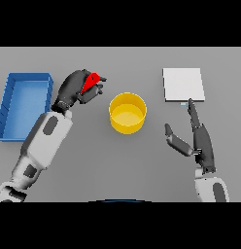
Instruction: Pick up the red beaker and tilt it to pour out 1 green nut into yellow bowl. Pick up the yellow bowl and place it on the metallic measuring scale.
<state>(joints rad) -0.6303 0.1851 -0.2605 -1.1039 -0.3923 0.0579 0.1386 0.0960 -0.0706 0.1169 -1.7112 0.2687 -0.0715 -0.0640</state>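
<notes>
Hands first, nearest the table's (117, 165) front edge. Right hand (200, 141) sits twd the front-right, palm sideways, fingers straight & spread from the thumb, holding nothing; its longest fingertip points at the far edge and reaches just short of the scale's near edge. Right forearm comes in from the front-right corner.

Left arm comes in from the front-left corner and runs diagonally up past the blue tray. Left hand (74, 90) is in the left-centre area, fingers curled tight round the red beaker (92, 80); only a small red wedge of beaker shows betw. the dark fingers, not tipped twd the bowl. Nut not visible.

Yellow bowl (127, 113) stands upright near table centre, just right of the left hand, not touching it; inside looks plain yellow, can't tell if anything's in it.

Blue tray (25, 104), open-topped w/ raised walls, lies along the left edge, beside the left forearm.

Metallic measuring scale (183, 84), a flat pale square plate, lies farthest back twd the far-right, well apart from the bowl, w/ nothing on it.
</notes>
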